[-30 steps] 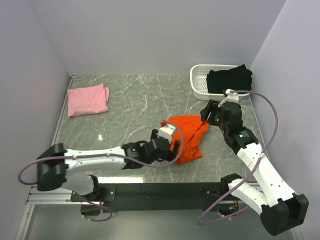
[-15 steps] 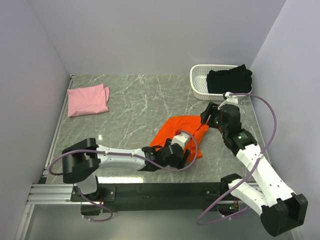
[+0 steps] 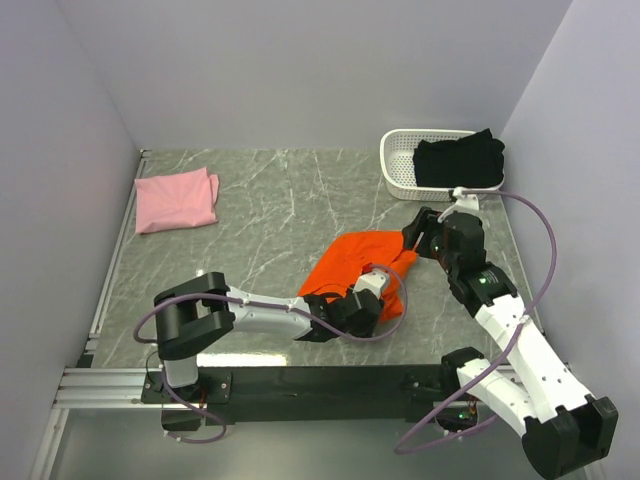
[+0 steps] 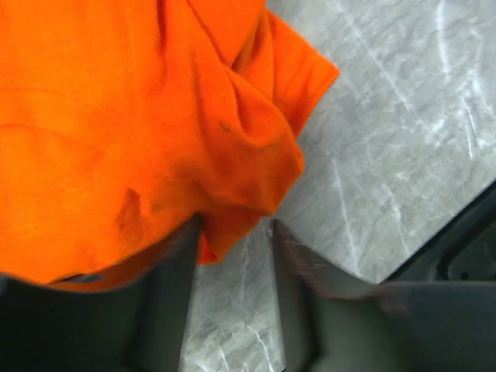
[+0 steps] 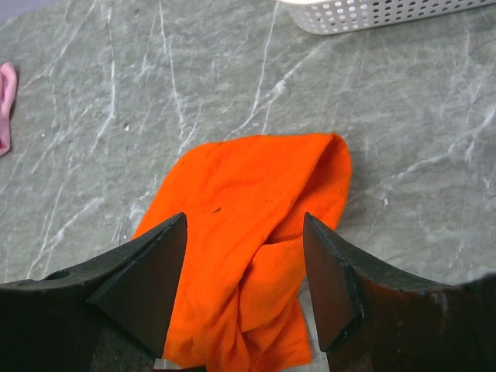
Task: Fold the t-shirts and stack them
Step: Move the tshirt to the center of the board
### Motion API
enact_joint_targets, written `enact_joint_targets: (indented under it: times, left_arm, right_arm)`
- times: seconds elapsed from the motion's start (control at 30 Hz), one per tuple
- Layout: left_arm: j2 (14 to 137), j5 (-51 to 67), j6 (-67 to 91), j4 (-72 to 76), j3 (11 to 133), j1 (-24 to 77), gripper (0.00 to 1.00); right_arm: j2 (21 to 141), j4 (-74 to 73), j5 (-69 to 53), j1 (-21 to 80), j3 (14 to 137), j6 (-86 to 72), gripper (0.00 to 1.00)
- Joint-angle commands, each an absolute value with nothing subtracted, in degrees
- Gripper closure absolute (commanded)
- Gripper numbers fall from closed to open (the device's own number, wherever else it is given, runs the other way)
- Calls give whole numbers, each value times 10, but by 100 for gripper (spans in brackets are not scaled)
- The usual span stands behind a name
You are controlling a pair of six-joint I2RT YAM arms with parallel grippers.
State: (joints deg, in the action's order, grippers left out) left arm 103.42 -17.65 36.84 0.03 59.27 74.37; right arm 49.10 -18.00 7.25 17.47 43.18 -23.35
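Observation:
The bright orange t-shirt (image 3: 350, 262) lies crumpled at the middle right of the table. My left gripper (image 3: 380, 297) is low at its near right edge. In the left wrist view the orange t-shirt (image 4: 132, 116) fills the upper left, and a corner of it hangs between the half-parted fingers (image 4: 174, 294) of the left gripper (image 4: 232, 230), with marble showing in the gap. My right gripper (image 3: 413, 232) hovers part open at the shirt's far right; its wrist view has the right gripper (image 5: 244, 279) above the orange t-shirt (image 5: 248, 194). A pale pink t-shirt (image 3: 177, 200) lies folded at far left. A black t-shirt (image 3: 460, 160) drapes over the basket.
A white slotted basket (image 3: 400, 165) stands at the back right corner, and its rim (image 5: 372, 12) shows at the top of the right wrist view. Walls close in on the left, back and right. A black rail runs along the table's near edge.
My left arm has swung right along the orange shirt's near edge and its jaws have narrowed. The shirt has hardly moved. The right gripper has hardly moved.

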Motion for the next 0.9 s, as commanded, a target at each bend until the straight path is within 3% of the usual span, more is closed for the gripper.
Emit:
enact_joint_targets:
  times: [0.0,0.07,0.23,0.4,0.57,0.73,0.87]
  left_arm:
    - [1053,-177,383,13,614,737,56]
    - [1059,-178,387,18,612,736,64]
    - [1035,-196,388,14,597,719,99]
    - [963,-218,379,-16,574,689,100]
    - [766,-281,344,-74,573,635,100]
    - [630,-315,304,-103,578,538,100]
    - [617,-304,308,-120,534,434,100]
  right_arm:
    - [474,-169,76,173,421,-236,32]
    - [472,-171,75,173,419,-235,32]
    - [469,-178,83,172,416,-231,32]
    - [470,-179,81,173,415,-230,32]
    - [472,-184,70,174,417,-224,32]
    - [475,-174,2,174,408,-227,32]
    - [489,-150,-50,186,382,-240,33]
